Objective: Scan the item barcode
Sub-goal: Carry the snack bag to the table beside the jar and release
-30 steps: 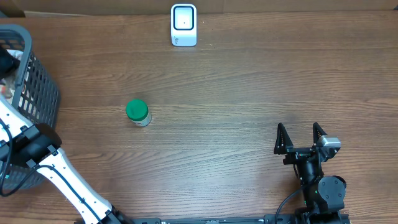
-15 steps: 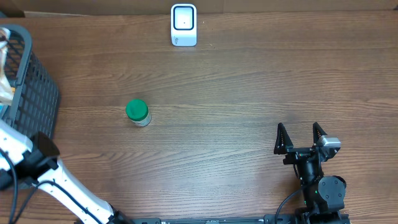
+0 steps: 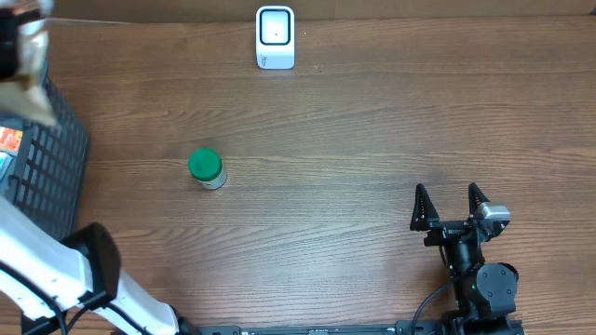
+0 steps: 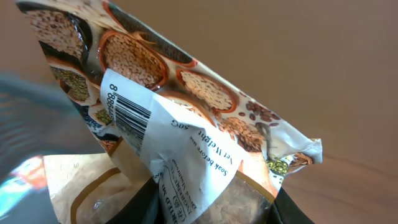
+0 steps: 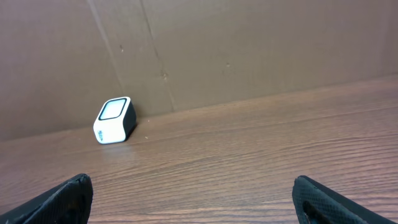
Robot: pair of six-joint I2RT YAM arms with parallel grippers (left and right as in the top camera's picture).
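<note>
Crinkled packet printed with bowls of grain [image 4: 155, 93] clamped in the left gripper [image 4: 221, 208], over the dark grey slatted plastic basket [image 3: 56, 158].
The brown wooden worktop [image 3: 372, 130] carries the basket at its far left edge. From overhead the packet overlaps the basket's far end. The wrist view shows its black barcode [image 4: 127, 115] facing the camera and the gripper closed on the packet's lower end. The right gripper [image 3: 446, 194] rests near the front right with its jaws wide apart, holding nothing. A white box scanner [image 3: 276, 37] stands at the far edge, and a small green-lidded jar [image 3: 206, 168] stands mid-left.

Green-lidded jar [image 3: 206, 168] on wooden table [image 3: 372, 140], dark slatted basket [image 3: 54, 154] far left
</note>
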